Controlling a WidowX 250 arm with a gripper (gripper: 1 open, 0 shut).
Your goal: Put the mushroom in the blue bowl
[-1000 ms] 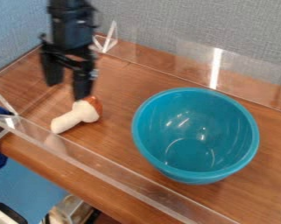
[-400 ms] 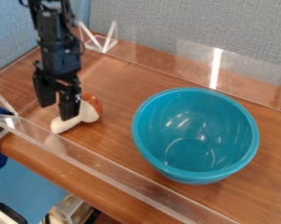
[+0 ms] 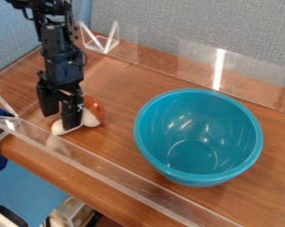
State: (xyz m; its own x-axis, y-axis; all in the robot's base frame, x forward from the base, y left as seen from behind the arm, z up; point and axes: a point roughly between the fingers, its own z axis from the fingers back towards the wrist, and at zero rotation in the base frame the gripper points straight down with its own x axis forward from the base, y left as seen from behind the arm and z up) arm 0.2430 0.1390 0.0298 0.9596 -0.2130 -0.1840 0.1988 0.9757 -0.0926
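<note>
The mushroom (image 3: 89, 114) lies on its side on the wooden table, its reddish-brown cap to the right and its cream stem mostly hidden behind a finger. My black gripper (image 3: 57, 105) points down over it, jaws open, one finger in front of the stem and the other to its left. Whether the fingers (image 3: 70, 111) touch the mushroom I cannot tell. The blue bowl (image 3: 199, 136) stands empty to the right, well apart from the gripper.
A low clear plastic wall (image 3: 132, 190) runs along the front of the wooden table (image 3: 138, 80), and clear panels (image 3: 216, 62) stand at the back. A small blue clip (image 3: 0, 113) sits at the left edge.
The gripper has come down and to the left, from above the mushroom to around its stem. It has stayed open. Mushroom and bowl have not moved.
</note>
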